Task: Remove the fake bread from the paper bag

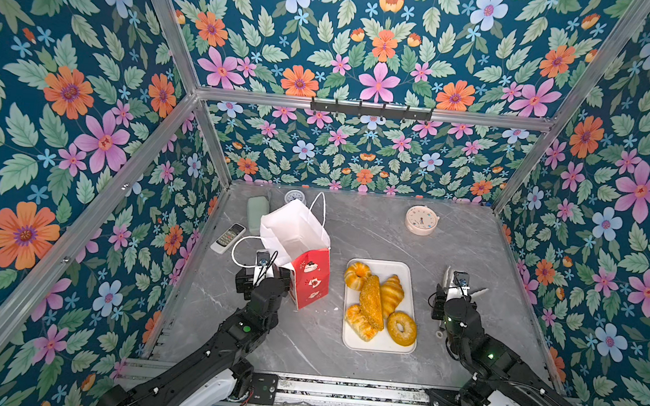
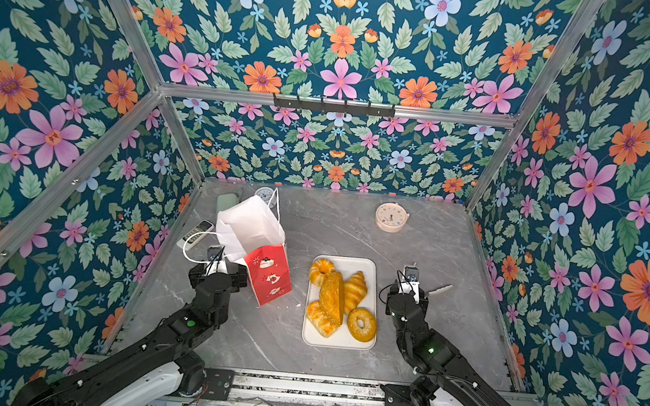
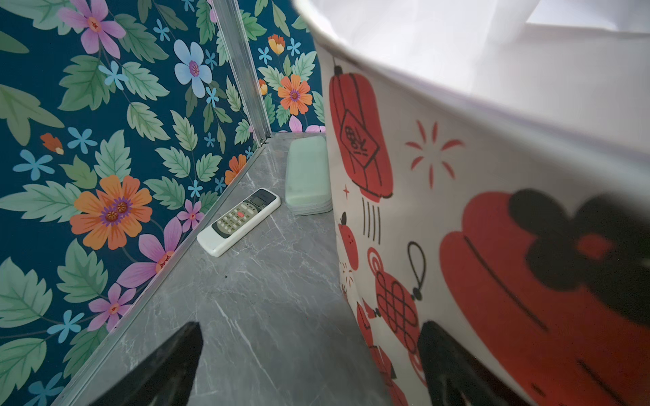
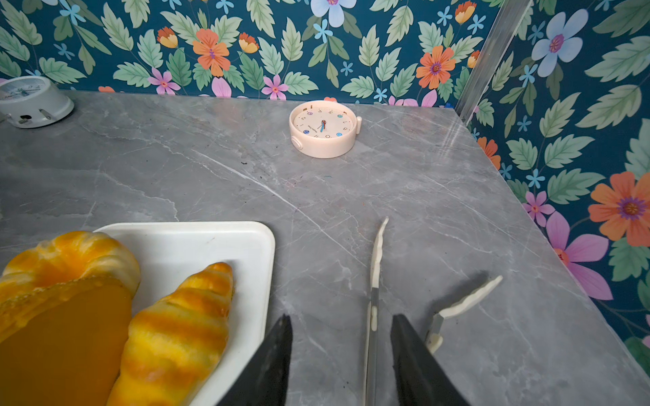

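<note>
We see left gripper [image 3: 309, 369] wide beside paper bag [image 3: 492, 211], remote [image 3: 239, 219] beyond; right gripper [image 4: 341, 362] narrow astride tongs [image 4: 377, 253], grip unclear; fake bread [image 1: 372, 302] on tray [image 1: 378, 345].

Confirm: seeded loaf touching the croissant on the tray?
Touching. In both top views the seeded loaf lies against the croissant with no gap between them.

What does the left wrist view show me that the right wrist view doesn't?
Only left wrist: the paper bag close up, a white remote, a green case. Only right wrist: the white tray holding the fake bread, white tongs, a pink clock, a white clock. Both: the grey tabletop and floral walls.
</note>
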You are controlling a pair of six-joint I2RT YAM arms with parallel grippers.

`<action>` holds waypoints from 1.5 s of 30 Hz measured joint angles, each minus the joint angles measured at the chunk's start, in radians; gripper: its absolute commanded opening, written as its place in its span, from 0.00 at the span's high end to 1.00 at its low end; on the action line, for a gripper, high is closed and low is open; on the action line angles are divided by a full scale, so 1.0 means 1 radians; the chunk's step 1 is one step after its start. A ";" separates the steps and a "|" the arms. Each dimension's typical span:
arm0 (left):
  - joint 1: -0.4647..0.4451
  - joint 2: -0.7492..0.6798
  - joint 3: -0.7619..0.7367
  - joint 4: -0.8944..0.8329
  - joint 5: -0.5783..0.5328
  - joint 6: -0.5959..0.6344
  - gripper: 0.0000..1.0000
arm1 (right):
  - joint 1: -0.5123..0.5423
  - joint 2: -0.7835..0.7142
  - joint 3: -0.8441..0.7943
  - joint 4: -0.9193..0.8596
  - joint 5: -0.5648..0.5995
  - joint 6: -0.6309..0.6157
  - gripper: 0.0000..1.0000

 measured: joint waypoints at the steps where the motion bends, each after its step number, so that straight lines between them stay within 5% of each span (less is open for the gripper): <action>1: 0.002 0.005 -0.001 0.011 0.001 0.009 0.02 | 0.000 0.000 0.000 0.002 0.000 0.000 0.53; 13: 0.180 0.112 -0.042 0.227 0.138 0.076 0.02 | -0.037 0.038 -0.013 0.054 0.000 -0.031 0.53; 31: 0.394 0.492 0.018 0.555 0.393 0.109 0.02 | -0.075 0.088 -0.008 0.109 0.001 -0.066 0.53; 45: 0.547 0.723 0.085 0.739 0.545 0.109 0.01 | -0.391 0.280 -0.060 0.400 -0.138 -0.124 0.52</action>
